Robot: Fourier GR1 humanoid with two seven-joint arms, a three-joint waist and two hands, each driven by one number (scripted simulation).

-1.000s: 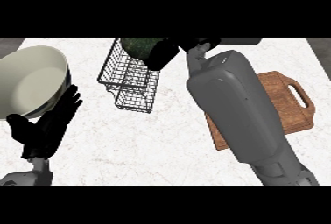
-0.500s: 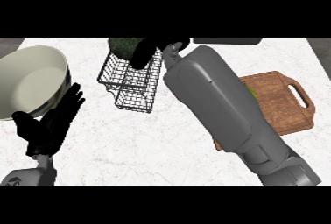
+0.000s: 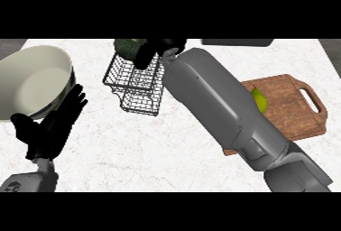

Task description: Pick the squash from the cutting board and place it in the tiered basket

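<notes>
The right hand (image 3: 158, 50) is curled round the dark green squash (image 3: 128, 46), holding it over the top tier of the wire tiered basket (image 3: 136, 85) near the counter's (image 3: 166, 144) far edge. The squash looks stiff, rounded and smooth-skinned, likely fairly weighty, so a wrap across its widest part suits it best. Compared with a second ago, arm and squash have shifted slightly leftward over the basket. The left hand (image 3: 50, 128) rests with fingers spread near the left edge, beside a large bowl (image 3: 30, 81). A yellow-green fruit (image 3: 260, 100) remains on the cutting board (image 3: 293, 113).
</notes>
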